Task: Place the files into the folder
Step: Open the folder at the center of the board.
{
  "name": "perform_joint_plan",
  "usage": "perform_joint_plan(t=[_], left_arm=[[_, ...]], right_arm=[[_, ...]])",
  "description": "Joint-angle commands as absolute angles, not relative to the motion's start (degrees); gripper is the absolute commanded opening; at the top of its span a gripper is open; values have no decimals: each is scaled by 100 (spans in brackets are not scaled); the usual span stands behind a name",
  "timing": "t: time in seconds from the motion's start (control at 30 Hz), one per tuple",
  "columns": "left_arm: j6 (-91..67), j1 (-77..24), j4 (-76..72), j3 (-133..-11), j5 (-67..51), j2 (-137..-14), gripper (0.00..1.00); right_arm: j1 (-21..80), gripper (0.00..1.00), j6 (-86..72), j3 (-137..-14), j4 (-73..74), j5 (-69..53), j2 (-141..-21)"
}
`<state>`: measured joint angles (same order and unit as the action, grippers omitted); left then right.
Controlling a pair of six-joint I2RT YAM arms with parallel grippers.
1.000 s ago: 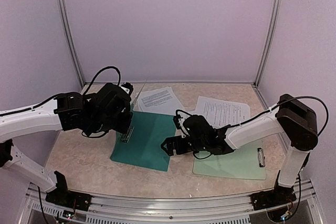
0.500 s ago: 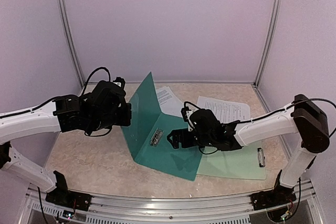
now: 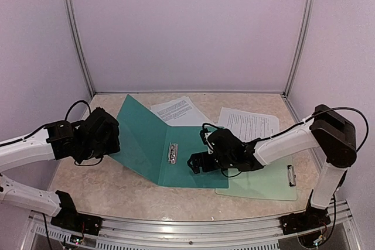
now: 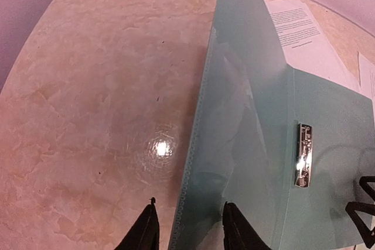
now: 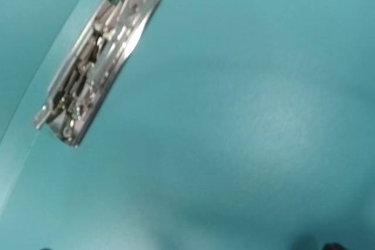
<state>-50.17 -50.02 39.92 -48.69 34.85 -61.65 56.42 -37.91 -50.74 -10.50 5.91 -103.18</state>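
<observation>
The dark teal folder (image 3: 181, 173) lies open mid-table, its metal clip (image 3: 173, 153) on the spine. Its left cover (image 3: 137, 133) leans out to the left, a little off the table. My left gripper (image 4: 190, 229) is open, and the cover's outer edge (image 4: 193, 203) runs between its two fingers, apart from both. My right gripper (image 3: 196, 163) is open, low over the folder's right half, near the clip (image 5: 94, 62). Two white printed files lie flat behind the folder: one (image 3: 176, 110) at its far edge, one (image 3: 249, 124) to the right.
A pale mint-green clipboard (image 3: 263, 182) lies at the front right, partly under the folder's right edge. Marbled tabletop (image 4: 99, 98) shows left of the cover. Light walls close in the table on the left, back and right.
The left cover has swung from upright down to the left, opening the folder wide. My left arm moved left and lower, and its jaws parted. The right gripper stayed over the right half.
</observation>
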Motion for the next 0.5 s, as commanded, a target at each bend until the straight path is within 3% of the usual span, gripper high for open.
perform_joint_plan(t=[0.0,0.27,0.47], left_arm=[[-5629,-4756,4558,-4487,3336,-5944,40],[-5840,-4577,5232,-4665,3652,-5358,70],[-4694,-4403,4452,-4912,3061,-5261,79]], right_arm=[[5582,98,-3625,-5242,-934,494,-10468],[5572,98,-3360,-5485,-687,392,-10414],[5541,98,-3257,-5502,-342,827,-10047]])
